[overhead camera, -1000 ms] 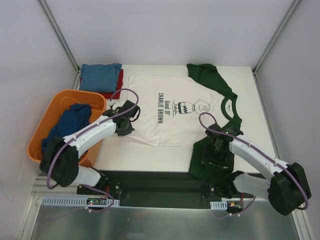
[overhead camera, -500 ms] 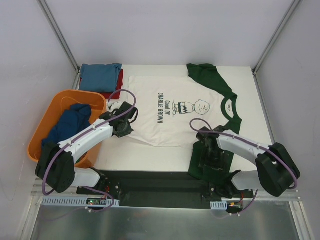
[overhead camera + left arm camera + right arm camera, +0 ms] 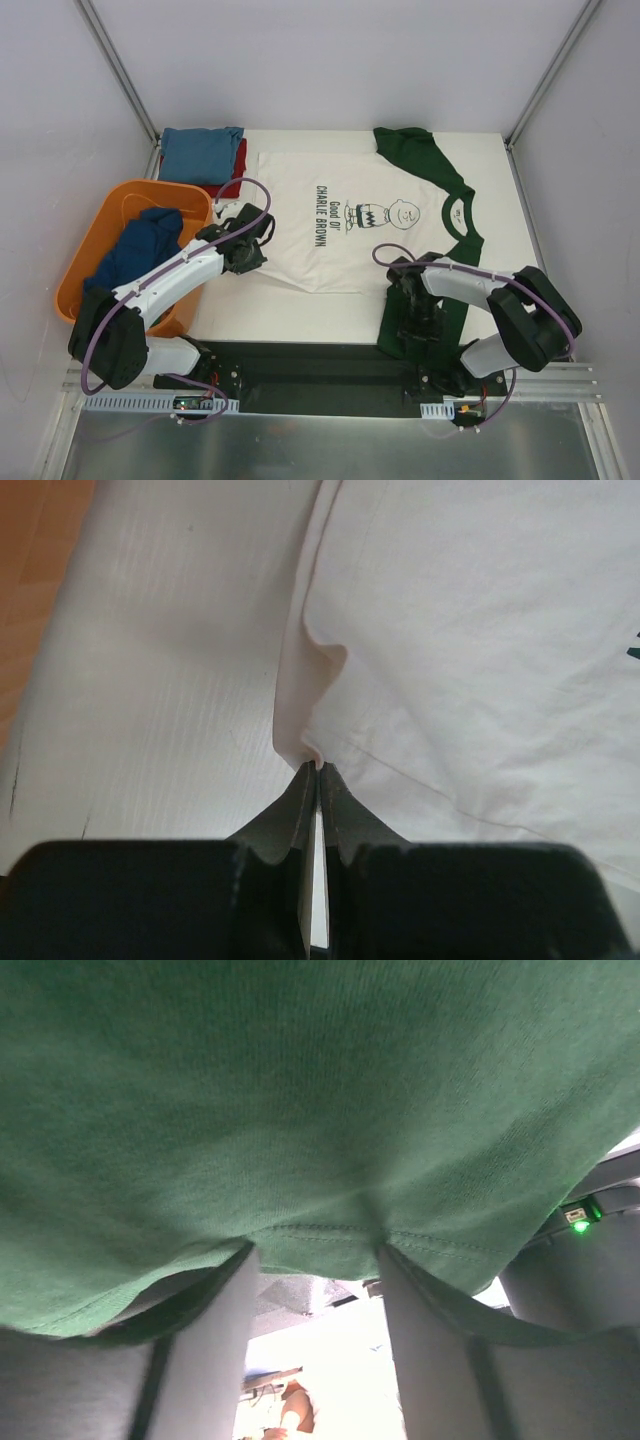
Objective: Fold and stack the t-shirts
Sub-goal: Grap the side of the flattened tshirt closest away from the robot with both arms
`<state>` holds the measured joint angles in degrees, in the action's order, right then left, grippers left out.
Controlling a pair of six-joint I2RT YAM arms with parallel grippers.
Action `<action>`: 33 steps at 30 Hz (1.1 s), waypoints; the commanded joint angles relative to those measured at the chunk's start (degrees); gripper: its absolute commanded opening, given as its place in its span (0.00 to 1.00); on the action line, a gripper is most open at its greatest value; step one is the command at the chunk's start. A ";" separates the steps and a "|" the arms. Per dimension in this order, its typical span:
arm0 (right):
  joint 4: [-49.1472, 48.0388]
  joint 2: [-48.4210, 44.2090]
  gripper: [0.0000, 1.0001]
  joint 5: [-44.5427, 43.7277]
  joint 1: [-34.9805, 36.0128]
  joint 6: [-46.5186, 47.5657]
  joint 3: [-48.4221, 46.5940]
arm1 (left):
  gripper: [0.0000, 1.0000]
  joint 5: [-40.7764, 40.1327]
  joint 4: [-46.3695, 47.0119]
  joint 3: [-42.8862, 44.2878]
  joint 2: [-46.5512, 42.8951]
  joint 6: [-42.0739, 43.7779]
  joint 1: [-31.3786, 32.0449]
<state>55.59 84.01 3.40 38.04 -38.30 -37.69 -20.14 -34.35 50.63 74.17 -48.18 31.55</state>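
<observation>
**Cream t-shirt, green sleeves, spread flat**

Cream t-shirt (image 3: 340,225) at centre of table (image 3: 300,322), black Charlie Brown print, collar toward 3 o'clock, hem toward 9. Far sleeve (image 3: 420,160) at 1 o'clock. Near sleeve (image 3: 390,340) at 5 o'clock, reaching past the near table edge.

Left gripper (image 3: 318,770) pressed together, pinching a raised fold of cream hem at 8 o'clock. Right gripper (image 3: 315,1260) spread, straddling the near sleeve's stitched edge.

Folded blue t-shirt (image 3: 200,152) on red t-shirt (image 3: 238,165) at 10 o'clock. Orange basket (image 3: 110,205) at 9, just beside the hem. White table strip showing at 6 to 7 o'clock and beyond the collar at 3.
</observation>
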 commanded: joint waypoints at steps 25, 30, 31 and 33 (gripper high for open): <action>16.65 -12.98 0.01 -6.21 0.37 2.00 -5.82 | 0.00 1.86 -1.24 -6.76 -12.64 -1.91 0.35; 18.06 -15.80 0.01 -3.49 3.17 -0.27 -4.58 | 0.00 6.34 -2.12 -12.04 -20.72 -5.86 0.44; 18.32 -16.67 0.01 -1.92 5.01 -0.89 -4.76 | 0.00 7.56 -2.21 -13.61 -21.78 -6.30 0.44; 19.20 -17.30 0.01 -1.55 6.86 -2.74 -5.63 | 0.00 8.62 -2.74 -15.03 -24.50 -7.54 0.44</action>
<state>69.14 69.17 -0.38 41.50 -37.26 -42.30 -15.44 -34.52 38.63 54.11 -52.12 31.55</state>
